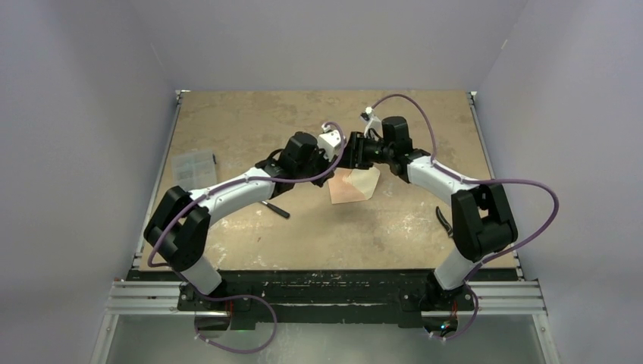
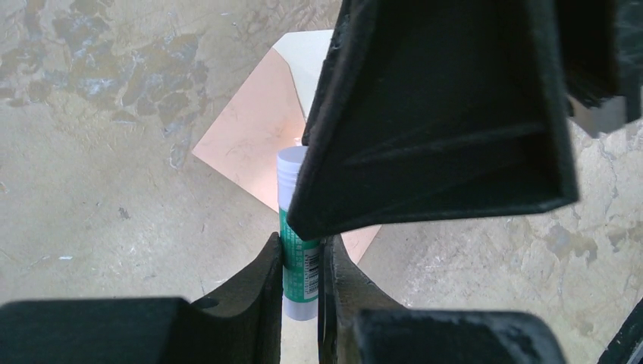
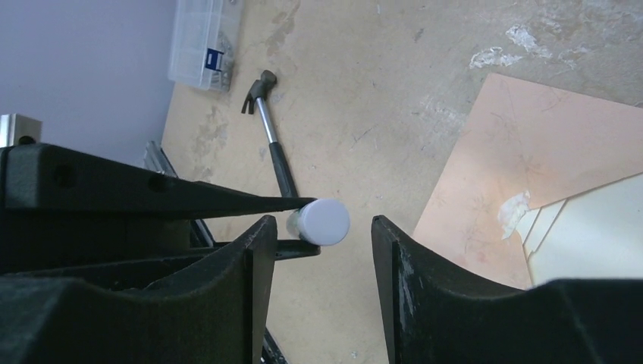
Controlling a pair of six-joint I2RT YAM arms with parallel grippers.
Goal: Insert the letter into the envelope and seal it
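Right wrist — open-flapped envelope (image 3: 523, 152)

Envelope (image 3: 523, 152) matt salmon paper, lightly scuffed, flap inside smooth cream. Glue stick (image 2: 300, 269) smooth plastic tube, glossy green printed label, white cap; table (image 1: 227, 129) worn, blotchy, rough board. Hammer (image 3: 267, 129) shiny metal shaft, matt black grip; box (image 3: 203, 38) clear plastic.
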